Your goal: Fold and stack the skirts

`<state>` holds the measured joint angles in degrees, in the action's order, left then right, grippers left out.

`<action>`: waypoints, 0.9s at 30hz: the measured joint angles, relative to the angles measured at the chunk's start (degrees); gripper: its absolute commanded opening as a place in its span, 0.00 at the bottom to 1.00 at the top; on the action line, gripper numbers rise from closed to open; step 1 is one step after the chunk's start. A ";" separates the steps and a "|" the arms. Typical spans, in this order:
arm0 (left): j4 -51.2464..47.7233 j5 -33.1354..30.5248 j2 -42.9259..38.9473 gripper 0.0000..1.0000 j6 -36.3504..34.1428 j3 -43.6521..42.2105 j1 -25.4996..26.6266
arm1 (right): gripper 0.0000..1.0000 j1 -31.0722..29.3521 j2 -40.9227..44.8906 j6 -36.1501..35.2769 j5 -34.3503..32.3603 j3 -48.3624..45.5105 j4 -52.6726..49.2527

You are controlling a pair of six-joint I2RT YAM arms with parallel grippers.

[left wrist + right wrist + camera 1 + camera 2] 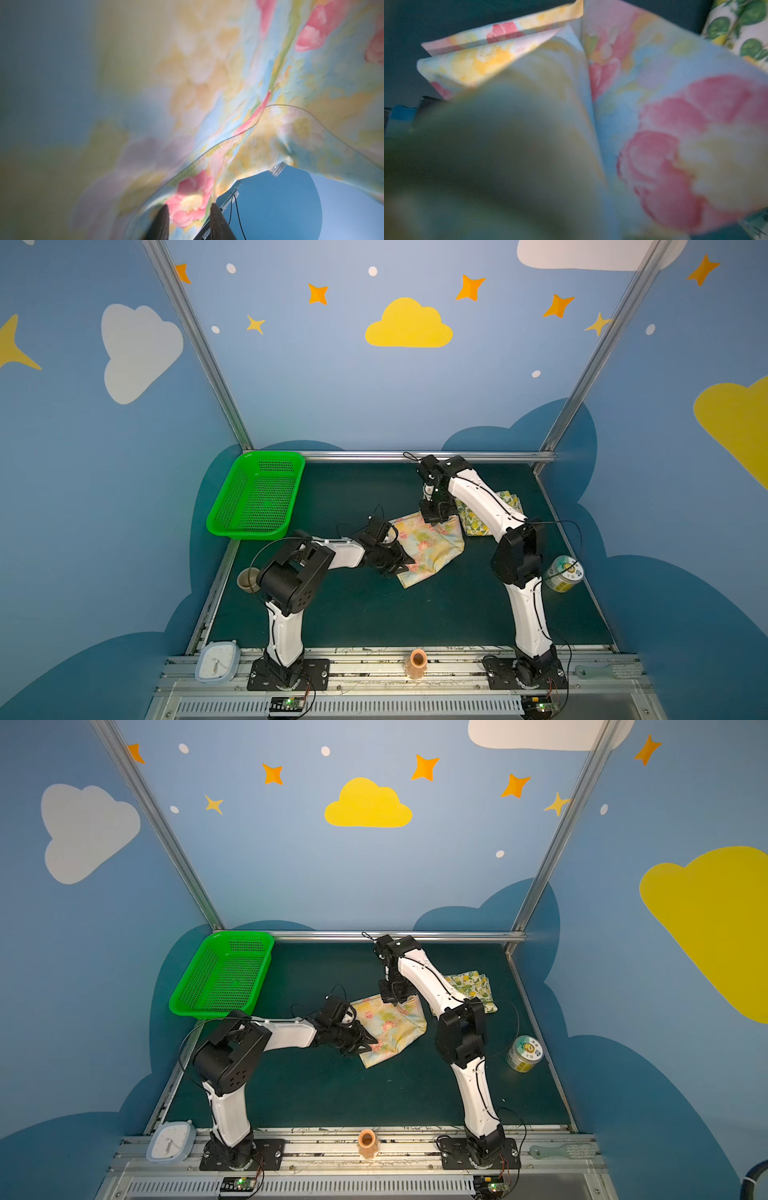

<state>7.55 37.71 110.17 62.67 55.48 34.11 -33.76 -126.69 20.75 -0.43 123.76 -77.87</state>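
The pale yellow skirt with pink flowers (432, 545) (395, 1023) lies partly folded in the middle of the green mat. My left gripper (405, 562) (368, 1042) lies low at its near-left edge. In the left wrist view its dark fingers (161, 224) stand apart, with the flowered cloth (228, 83) showing between and above them. My right gripper (437, 521) (398, 1001) is at the skirt's far edge, and the cloth rises to it. The cloth (654, 104) fills the right wrist view and hides the fingers. The lemon skirt (511, 502) (469, 984) (741, 27) lies folded behind the right arm.
A green perforated basket (245, 534) stands at the back left. A printed can (564, 572) lies by the right edge and a brown cup (248, 580) by the left edge. On the front rail are a clock (217, 662) and an orange vase (417, 662).
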 measured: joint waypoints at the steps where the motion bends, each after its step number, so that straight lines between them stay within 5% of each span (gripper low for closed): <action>1: 0.72 0.09 0.09 0.34 0.28 -0.24 0.09 | 0.00 -0.24 0.00 0.59 0.87 -0.90 0.48; 14: 4.92 -0.79 -0.72 0.35 3.50 -2.49 0.50 | 0.00 -2.19 0.04 7.72 7.58 -10.97 7.19; 27: -8.26 -3.80 -8.11 0.35 -0.76 -3.87 -2.69 | 0.00 -2.34 2.21 9.03 8.37 -11.23 9.16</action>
<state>-0.71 33.91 102.06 61.91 51.62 31.42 -36.10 -124.49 29.78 7.94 112.53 -68.71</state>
